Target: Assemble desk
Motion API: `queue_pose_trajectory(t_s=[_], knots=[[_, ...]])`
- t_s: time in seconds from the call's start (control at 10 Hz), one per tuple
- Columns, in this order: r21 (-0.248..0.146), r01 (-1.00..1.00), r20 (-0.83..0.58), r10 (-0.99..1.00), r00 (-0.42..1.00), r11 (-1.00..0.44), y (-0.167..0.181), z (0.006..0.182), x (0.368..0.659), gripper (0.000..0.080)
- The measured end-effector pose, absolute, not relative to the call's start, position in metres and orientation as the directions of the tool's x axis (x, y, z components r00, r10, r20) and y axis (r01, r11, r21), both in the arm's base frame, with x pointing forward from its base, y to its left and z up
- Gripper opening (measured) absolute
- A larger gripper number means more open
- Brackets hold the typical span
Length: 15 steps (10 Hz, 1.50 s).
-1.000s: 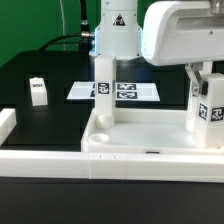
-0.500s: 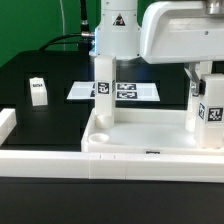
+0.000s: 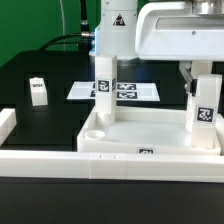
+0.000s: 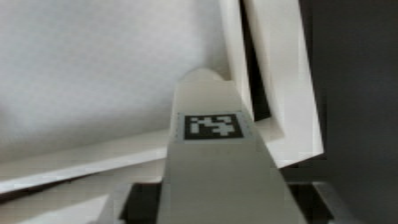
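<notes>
Desk tabletop [image 3: 150, 135] lies on the black worktop [image 3: 40, 120] against the border wall [image 3: 60, 160]. From the exterior view's left: a loose leg [image 3: 38, 91], an upright leg [image 3: 104, 85] standing in its corner socket, then the claw [image 3: 200, 92] gripping another leg [image 3: 205, 115], long axis vertical, directly above the corner. The socket underneath is hidden.

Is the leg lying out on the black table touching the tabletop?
Apart. In the exterior view the small loose leg lies on the black table toward that view's left, with bare black surface plainly between it and the tabletop.
</notes>
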<state>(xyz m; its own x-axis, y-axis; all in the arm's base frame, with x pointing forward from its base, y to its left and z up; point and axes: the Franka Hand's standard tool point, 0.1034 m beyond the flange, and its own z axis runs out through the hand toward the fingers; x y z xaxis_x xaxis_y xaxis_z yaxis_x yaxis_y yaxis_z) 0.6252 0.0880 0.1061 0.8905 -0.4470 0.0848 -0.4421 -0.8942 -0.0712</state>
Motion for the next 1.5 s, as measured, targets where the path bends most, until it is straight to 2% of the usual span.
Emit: queue_pose_trajectory(t_s=[0.3,0.5,0.6,0.7,0.8,0.9,1.1,1.3,1.5], knots=[[-0.067,-0.577,0.083,-0.581,0.81,-0.814,0.072,0.106,0.626,0.0292],[-0.068,-0.579,0.085,-0.583,0.808,-0.813,0.071,0.106,0.626,0.0292],[-0.069,-0.577,0.086,-0.581,0.81,-0.814,0.072,0.107,0.626,0.0473],[-0.078,-0.569,0.09,-0.574,0.814,-0.819,0.075,0.115,0.626,0.0588],[-0.086,-0.557,0.093,-0.563,0.821,-0.826,0.076,0.125,0.622,0.0588],[-0.095,-0.537,0.093,-0.545,0.833,-0.838,0.073,0.136,0.613,0.0637],[-0.107,-0.478,0.093,-0.487,0.868,-0.872,0.051,0.155,0.592,0.0646],[-0.097,-0.445,0.109,-0.454,0.884,-0.89,0.018,0.16,0.59,0.0649],[-0.096,-0.437,0.106,-0.446,0.889,-0.894,0.024,0.159,0.589,0.0649]])
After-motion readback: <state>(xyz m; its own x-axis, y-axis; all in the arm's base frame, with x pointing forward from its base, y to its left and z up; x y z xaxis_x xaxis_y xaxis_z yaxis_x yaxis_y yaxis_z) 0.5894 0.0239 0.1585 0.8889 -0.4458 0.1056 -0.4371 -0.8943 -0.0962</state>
